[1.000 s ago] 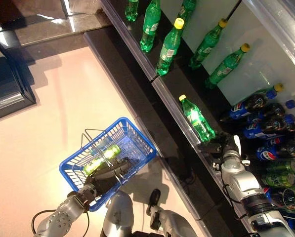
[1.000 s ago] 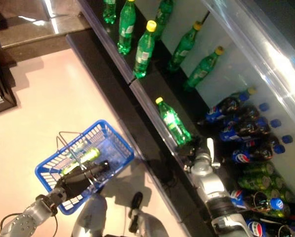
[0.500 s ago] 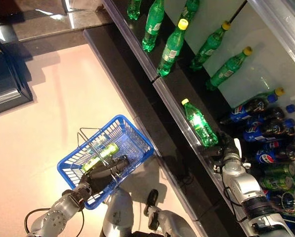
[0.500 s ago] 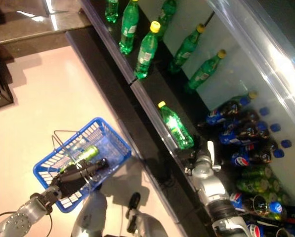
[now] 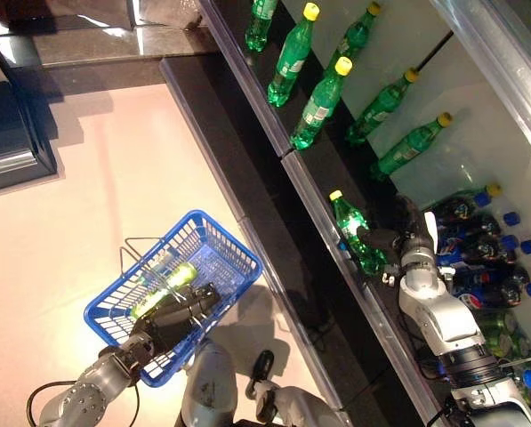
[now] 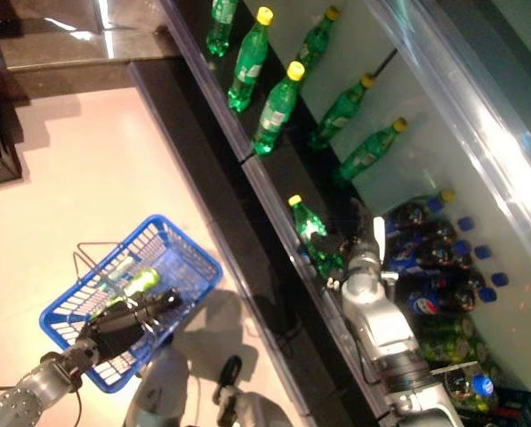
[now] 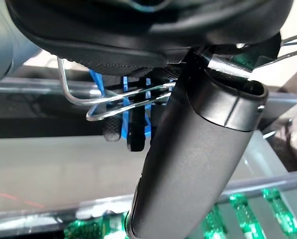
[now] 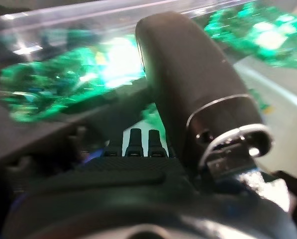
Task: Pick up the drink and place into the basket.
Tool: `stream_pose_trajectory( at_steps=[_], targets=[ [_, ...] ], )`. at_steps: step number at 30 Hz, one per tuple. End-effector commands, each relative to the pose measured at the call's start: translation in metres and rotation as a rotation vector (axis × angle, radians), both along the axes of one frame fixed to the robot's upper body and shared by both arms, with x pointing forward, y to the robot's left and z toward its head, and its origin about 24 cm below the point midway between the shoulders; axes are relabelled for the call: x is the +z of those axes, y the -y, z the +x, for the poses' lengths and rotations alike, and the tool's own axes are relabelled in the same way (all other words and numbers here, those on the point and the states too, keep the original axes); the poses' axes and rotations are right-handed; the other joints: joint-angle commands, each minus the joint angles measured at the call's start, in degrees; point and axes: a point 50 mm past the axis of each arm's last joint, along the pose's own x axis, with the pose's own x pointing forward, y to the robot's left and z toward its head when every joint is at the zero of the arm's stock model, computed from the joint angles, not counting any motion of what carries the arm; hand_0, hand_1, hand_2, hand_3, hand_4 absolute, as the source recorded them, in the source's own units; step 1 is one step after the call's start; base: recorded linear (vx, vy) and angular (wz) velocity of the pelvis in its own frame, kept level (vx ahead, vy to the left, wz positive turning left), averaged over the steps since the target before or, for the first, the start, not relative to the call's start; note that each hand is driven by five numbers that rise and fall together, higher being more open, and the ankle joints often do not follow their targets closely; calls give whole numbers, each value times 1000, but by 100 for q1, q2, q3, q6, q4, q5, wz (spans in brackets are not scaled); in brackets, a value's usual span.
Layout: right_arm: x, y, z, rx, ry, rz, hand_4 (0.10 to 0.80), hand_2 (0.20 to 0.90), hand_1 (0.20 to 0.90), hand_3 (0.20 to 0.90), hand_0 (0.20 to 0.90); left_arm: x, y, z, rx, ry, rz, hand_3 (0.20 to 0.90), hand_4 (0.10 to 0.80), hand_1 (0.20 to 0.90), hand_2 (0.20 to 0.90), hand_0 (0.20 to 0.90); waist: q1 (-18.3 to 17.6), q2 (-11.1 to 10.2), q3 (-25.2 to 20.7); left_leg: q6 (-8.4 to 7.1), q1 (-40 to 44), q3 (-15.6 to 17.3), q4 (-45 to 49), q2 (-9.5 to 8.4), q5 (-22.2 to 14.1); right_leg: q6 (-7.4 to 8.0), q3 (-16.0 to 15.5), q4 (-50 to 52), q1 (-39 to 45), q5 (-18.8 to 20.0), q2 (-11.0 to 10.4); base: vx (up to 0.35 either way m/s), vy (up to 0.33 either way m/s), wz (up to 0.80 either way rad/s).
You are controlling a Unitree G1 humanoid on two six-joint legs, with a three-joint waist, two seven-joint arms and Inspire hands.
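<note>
Fingers [image 5: 382, 238] of the right hand [image 5: 406, 245] hover over the green bottle [image 5: 355, 231] on the shelf edge [image 5: 314, 209]; lift it clear before swinging left. Left hand [image 5: 172, 318] grips the handle [image 7: 113, 102] of the basket [image 5: 234, 253].

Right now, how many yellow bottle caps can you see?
7: five on green bottles standing on the upper shelf, one on the bottle by the right hand, one among the dark bottles. Others may be hidden.
</note>
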Motion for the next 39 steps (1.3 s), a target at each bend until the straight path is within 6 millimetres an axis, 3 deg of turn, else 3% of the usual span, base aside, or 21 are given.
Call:
stream_pose_trajectory(
  at_steps=[1, 8, 13, 31, 32, 33, 39],
  targets=[
    [47, 31, 6, -92, 137, -170, 800, 900, 900, 900, 900, 81, 62, 18, -284, 444, -242, 200, 100, 300, 300, 300, -71, 367, -848, 773, 1172, -52, -2311, -206, 944, 106, -117, 715, -28, -224, 375, 83, -5, 1],
    [25, 14, 23, -124, -7, -128, 800, 900, 900, 900, 900, 82, 63, 25, -306, 429, -217, 200, 100, 300, 300, 300, 93, 308, -707, 765, 1059, -131, -2196, -231, 939, 97, -152, 691, -22, -183, 371, 55, -14, 5],
    [5, 17, 33, -185, -94, -68, 800, 900, 900, 900, 900, 88, 58, 34, -325, 435, -188, 200, 100, 300, 300, 300, 238, 306, -529, 756, 906, -227, -2121, -261, 926, 103, -229, 707, -101, -160, 373, 25, -27, 13],
    [-23, 29, 39, -283, -214, 24, 800, 900, 900, 900, 900, 101, 42, 44, -331, 466, -153, 200, 100, 300, 300, 300, 269, 444, -295, 809, 596, -135, -2263, -300, 965, 269, -170, 674, -513, -53, 303, -6, -8, 2],
    [-24, 29, 39, -284, -218, 26, 215, 399, 399, 315, 399, 101, 41, 44, -331, 465, -152, 200, 100, 300, 300, 300, 273, 444, -296, 809, 594, -134, -2263, -299, 963, 271, -168, 676, -517, -52, 299, 0, 0, 0],
    [-25, 30, 40, -273, -230, 40, 100, 300, 300, 200, 300, 100, 40, 44, -328, 461, -151, 200, 100, 300, 300, 300, 277, 443, -304, 810, 592, -117, -2265, -299, 966, 281, -170, 679, -527, -43, 285, 0, 0, 0],
    [-42, 26, 36, -244, -291, 62, 100, 300, 300, 200, 300, 94, 40, 42, -324, 444, -150, 200, 100, 300, 300, 300, 284, 448, -393, 823, 715, -99, -2361, -276, 989, 289, -179, 699, -507, -37, 264, 23, 9, 0]
  ],
)
